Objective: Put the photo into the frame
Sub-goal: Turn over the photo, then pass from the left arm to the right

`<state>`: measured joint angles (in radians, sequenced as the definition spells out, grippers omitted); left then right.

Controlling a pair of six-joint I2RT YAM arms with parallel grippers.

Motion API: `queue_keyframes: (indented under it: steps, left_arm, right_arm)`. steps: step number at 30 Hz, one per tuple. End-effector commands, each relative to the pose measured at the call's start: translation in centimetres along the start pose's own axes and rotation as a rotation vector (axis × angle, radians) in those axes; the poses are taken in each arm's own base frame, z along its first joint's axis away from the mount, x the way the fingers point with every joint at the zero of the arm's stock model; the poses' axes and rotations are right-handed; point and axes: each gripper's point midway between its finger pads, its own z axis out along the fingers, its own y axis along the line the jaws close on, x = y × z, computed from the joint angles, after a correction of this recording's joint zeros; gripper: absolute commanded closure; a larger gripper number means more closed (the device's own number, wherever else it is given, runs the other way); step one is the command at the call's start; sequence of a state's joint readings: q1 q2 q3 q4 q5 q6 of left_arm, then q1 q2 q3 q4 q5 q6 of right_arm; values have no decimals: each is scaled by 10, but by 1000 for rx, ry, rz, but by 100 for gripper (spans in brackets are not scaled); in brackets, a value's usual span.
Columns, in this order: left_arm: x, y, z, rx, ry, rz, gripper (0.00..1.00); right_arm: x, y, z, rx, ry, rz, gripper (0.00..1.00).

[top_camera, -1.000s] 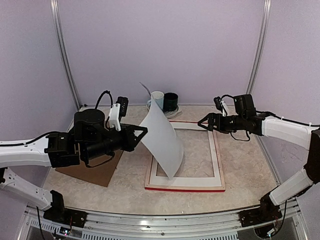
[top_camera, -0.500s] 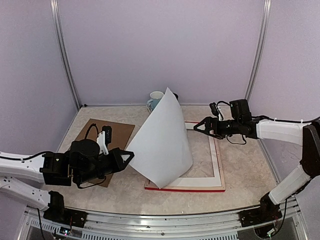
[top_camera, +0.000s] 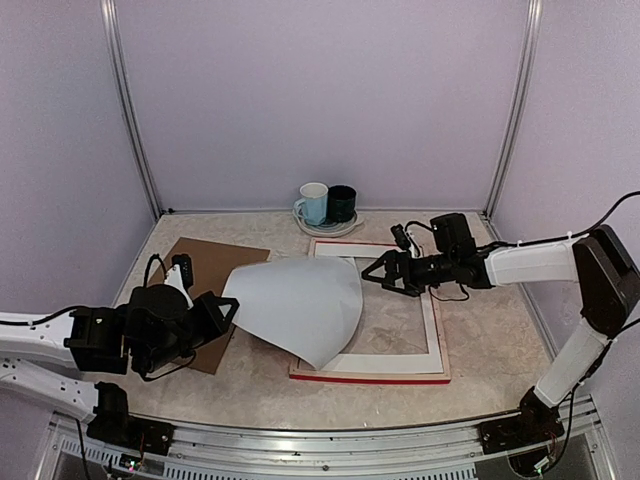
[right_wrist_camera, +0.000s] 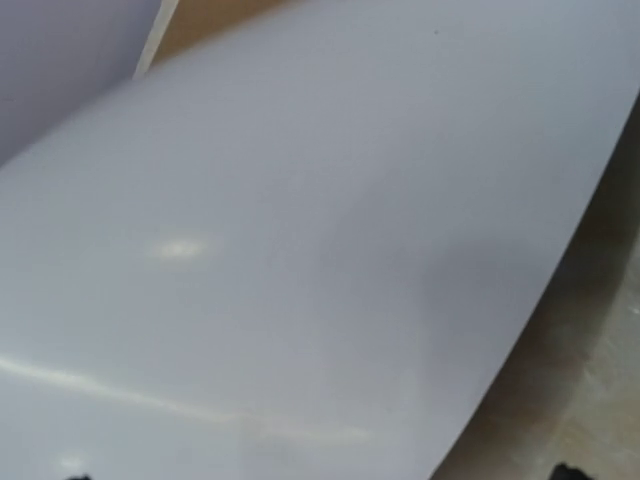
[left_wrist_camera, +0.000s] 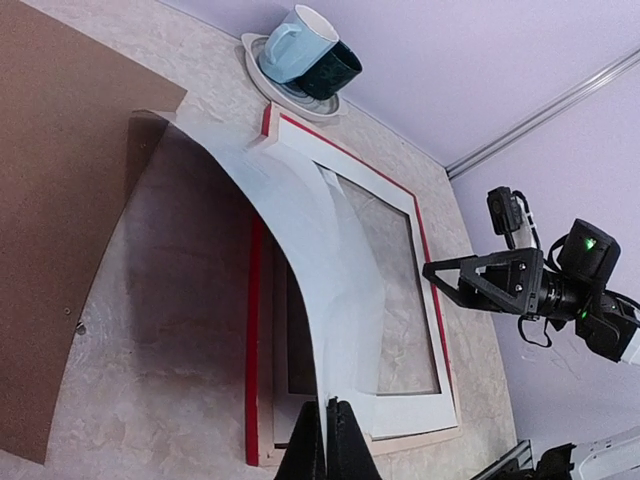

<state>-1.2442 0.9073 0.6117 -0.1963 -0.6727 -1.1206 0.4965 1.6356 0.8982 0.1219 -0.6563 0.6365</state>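
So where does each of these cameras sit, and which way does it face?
Top: fixed above and behind the robot, looking down on the table; shows the left gripper shut on the photo, the right gripper open beside it.
Left wrist: on the left arm, looking past its shut fingers over the photo to the frame.
Right wrist: on the right arm, close against the photo's white back; its fingertips barely show.
Shared: top and left wrist show photo, frame, right gripper.

Photo [top_camera: 300, 305] at centre, over the left part of the frame [top_camera: 380, 379], board [top_camera: 215, 262] left of both, cups [top_camera: 327, 204] behind at upper centre
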Motion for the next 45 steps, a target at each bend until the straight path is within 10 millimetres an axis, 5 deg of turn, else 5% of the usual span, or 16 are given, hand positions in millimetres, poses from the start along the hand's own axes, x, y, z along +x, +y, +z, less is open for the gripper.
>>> queue_keyframes:
  steps: [1, 11, 22, 34, 45]
  left_arm:
    - [-1, 21, 3, -73, -24, 20, 98]
    - [2, 42, 5, -120, -19, 15, 95]
    - [0, 46, 2, -125, -20, 14, 94]
    - [2, 48, 2, -126, -11, 15, 92]
    - [1, 49, 0, -124, -13, 11, 84]
  right_arm:
    - [11, 0, 11, -22, 20, 17, 1]
    - [36, -3, 33, -64, 70, 72, 1]
    - [28, -4, 59, -181, 63, 95, 2]
    - [8, 25, 63, -401, 9, 106, 12]
    - [8, 23, 67, -399, 33, 158, 33]
